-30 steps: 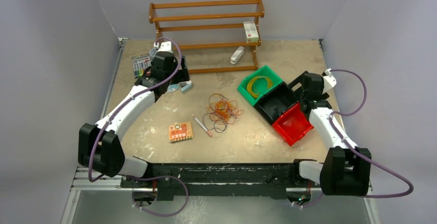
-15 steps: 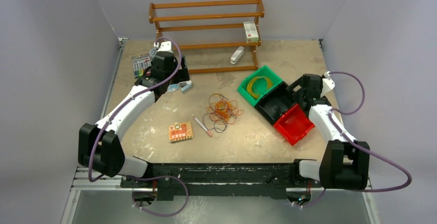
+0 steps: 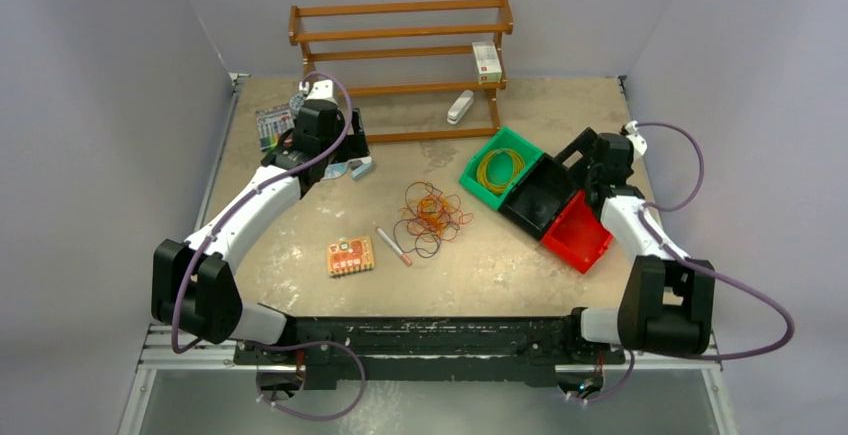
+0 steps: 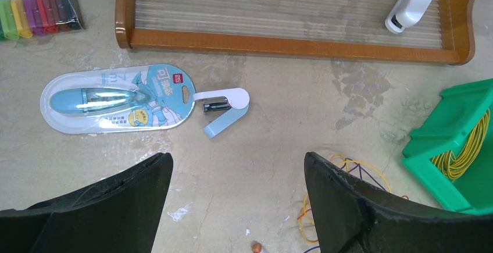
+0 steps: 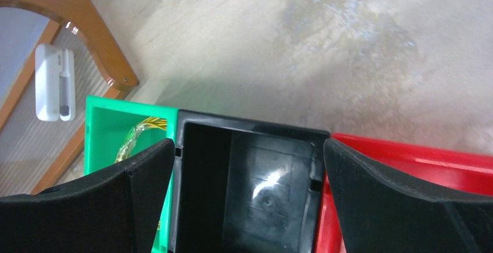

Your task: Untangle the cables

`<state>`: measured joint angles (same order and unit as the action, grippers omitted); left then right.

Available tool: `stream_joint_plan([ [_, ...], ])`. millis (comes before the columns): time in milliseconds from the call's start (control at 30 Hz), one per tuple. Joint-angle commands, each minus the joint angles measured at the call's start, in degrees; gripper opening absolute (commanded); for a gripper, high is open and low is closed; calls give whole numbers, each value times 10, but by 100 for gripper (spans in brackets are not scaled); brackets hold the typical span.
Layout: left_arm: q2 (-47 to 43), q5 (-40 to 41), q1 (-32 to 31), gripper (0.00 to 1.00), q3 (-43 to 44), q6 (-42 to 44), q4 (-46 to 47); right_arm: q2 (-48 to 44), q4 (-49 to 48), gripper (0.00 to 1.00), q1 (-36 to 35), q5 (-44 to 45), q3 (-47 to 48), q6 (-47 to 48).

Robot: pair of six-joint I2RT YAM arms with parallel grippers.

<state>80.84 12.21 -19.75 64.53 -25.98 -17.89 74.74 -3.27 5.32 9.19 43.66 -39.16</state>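
The table point(image 3: 560, 105) is wide, and both my grippers are far from the work. My left gripper point(image 4: 235, 168) hangs near the foot of the wooden rack point(image 3: 400, 7), jaws spread wide and holding nothing. My right gripper point(image 5: 249, 148) is also fully spread and empty, just above the black bin point(image 3: 538, 195). This bin stands side against side between the green bin point(image 3: 512, 136) and the red bin point(image 3: 575, 233). The cables point(image 3: 432, 217) lie as one loose tangle in the middle of the table, well apart from both grippers. A yellow coil point(image 3: 500, 168) lies in the green bin.

What can go wrong, as I judge it: if my right arm swings toward the tangle too low, a finger may catch a bin wall and push all three bins. If I pinch the tangle at its thick middle, I will probably lift the whole bundle and pull the knots tighter. The strands are very thin and pass through each other, so one may also slip from my pads.

Other things are around it. A blue packet point(image 4: 116, 99) and a small stapler point(image 4: 224, 110) lie under my left gripper. An orange card point(image 3: 350, 256) lies nearer to my bases. A pen point(image 3: 392, 244) lies just beside the tangle, and a dragged loop may sweep it along.
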Motion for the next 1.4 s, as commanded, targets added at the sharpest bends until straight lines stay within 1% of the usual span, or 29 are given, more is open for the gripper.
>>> stream_joint_plan([
  [0,-5,-5,5,83,20,-5,22,36,-51,99,4,-36,38,31],
  [100,-5,-3,4,83,20,-5,21,55,-54,99,8,-49,43,29],
  [167,-6,-2,4,83,20,-4,20,55,-46,99,7,-42,47,27],
  [300,-6,-1,5,83,20,-4,21,19,-37,99,7,-10,32,26],
  [467,-6,-3,4,83,20,-5,20,-41,15,99,7,32,19,18],
  [600,-4,-4,5,83,20,-5,21,-84,49,99,8,42,-1,-9],
  [733,-5,-9,5,83,18,-7,22,-83,93,99,7,47,-10,-35],
  [800,-4,-9,4,83,18,-8,23,-73,99,99,8,51,-15,-40],
  [1033,-2,-13,4,83,18,-9,24,-43,56,99,8,28,-33,-36],
  [1200,0,-14,4,83,18,-9,24,-18,-16,99,7,-16,-41,-13],
  [1367,2,-14,5,83,19,-8,23,25,-96,99,8,-78,-40,4],
])
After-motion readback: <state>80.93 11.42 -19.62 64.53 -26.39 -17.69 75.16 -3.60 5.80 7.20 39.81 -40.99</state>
